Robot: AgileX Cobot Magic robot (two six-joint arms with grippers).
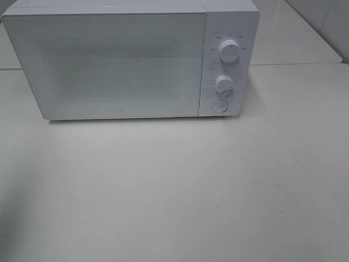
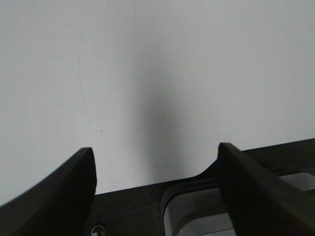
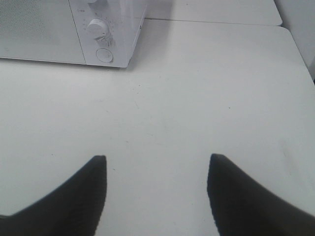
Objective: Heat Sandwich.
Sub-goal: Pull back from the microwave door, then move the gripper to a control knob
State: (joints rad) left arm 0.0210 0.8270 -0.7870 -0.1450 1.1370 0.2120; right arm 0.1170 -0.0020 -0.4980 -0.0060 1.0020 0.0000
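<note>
On the high exterior view, a white microwave oven (image 1: 125, 60) was seen standing on the pale table (image 1: 174, 191). Its door (image 1: 109, 63) was shut, and an upper knob (image 1: 229, 51), a lower knob (image 1: 224, 83) and a round button (image 1: 219, 106) were set beside it. Neither pincer nor the sandwich was shown; whether the sandwich lay behind the frosted door or out of frame could not be told.

In the left wrist view, the left pincer (image 2: 156, 147) was found released, jaws wide apart and nothing between them. Bare white surface lay ahead of it, and a dark strip (image 2: 128, 206) ran just beneath the fingers.

In the right wrist view, the right pincer (image 3: 157, 157) was likewise released and empty. The oven stood well ahead of it, toward the robot's left, with open table between and the table edge (image 3: 211, 20) beyond.

The sandwich would be judged light, soft and easily crushed, with layers apt to slide. A gentle hold across both bread slices would be advised. Ample room was left before the door.
</note>
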